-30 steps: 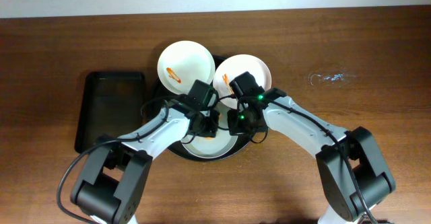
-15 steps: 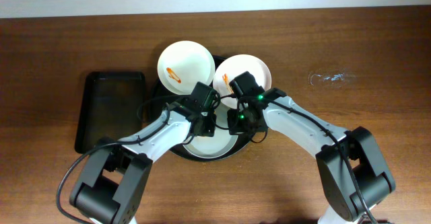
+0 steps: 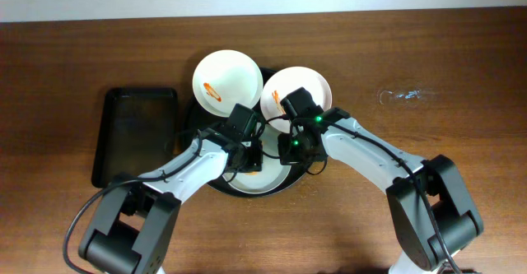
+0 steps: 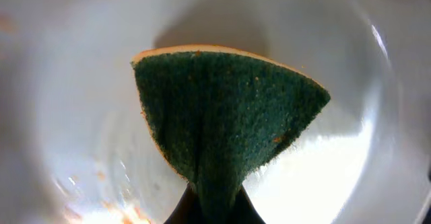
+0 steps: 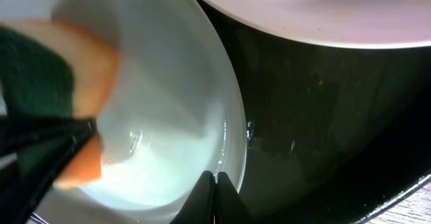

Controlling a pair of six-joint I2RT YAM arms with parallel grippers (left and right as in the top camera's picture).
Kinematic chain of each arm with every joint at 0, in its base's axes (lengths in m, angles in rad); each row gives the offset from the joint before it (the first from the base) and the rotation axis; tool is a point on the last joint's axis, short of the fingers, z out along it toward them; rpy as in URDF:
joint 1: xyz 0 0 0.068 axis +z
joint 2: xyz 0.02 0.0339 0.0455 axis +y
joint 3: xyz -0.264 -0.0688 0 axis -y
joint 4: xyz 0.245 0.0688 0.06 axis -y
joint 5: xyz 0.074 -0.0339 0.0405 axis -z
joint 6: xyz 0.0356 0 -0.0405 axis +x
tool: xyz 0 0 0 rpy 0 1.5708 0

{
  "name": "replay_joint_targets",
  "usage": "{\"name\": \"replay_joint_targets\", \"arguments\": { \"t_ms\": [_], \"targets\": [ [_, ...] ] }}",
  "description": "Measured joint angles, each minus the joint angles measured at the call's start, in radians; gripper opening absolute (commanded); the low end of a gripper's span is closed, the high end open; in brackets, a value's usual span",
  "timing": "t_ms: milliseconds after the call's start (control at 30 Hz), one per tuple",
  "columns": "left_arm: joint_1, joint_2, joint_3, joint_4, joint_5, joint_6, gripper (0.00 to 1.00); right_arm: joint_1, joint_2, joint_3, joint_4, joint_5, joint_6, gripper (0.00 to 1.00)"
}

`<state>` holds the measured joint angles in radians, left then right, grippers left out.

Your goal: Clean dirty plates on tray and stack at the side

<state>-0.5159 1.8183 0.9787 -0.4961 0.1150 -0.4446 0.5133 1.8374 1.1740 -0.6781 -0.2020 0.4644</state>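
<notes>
We see all three plates on the round tray (image 3: 268,69), which sits mid-table. Two lie at its far side, the far-left plate (image 3: 227,81) and the far-right plate (image 3: 306,89), each with a small orange smear. The near plate (image 3: 256,183) lies at the tray's near side, under both arms.

Our left claw (image 3: 250,155) is pinched tight on a sponge (image 4: 229,109). The sponge's green scouring face is toward the wrist camera and its orange backing shows along the far edge. The sponge is folded in the grip and rests inside the near plate (image 4: 350,170), where we see orange specks by the near-left rim.

Our right claw (image 3: 293,148) is narrow, its tips closed on nothing, just inside the right rim of that same plate (image 5: 176,83). From that wrist the sponge (image 5: 40,76) shows at the left. The black tray (image 5: 323,116) lies to the right, with a far plate (image 5: 323,12) above it.

A rectangular black tray (image 3: 136,134) sits to the left on the brown table (image 3: 461,60).
</notes>
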Motion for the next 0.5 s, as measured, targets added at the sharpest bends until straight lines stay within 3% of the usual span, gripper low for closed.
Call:
{"name": "replay_joint_targets", "arguments": {
  "t_ms": [267,500],
  "targets": [
    [0.002,-0.004,0.0,-0.129,0.151,-0.132,0.0,0.0,0.0,0.0,0.003,0.0,0.001,0.04],
    [0.002,-0.049,-0.096,0.043,0.149,-0.343,0.0,0.0,0.0,0.0,0.004,-0.003,0.0,0.04]
  ]
}}
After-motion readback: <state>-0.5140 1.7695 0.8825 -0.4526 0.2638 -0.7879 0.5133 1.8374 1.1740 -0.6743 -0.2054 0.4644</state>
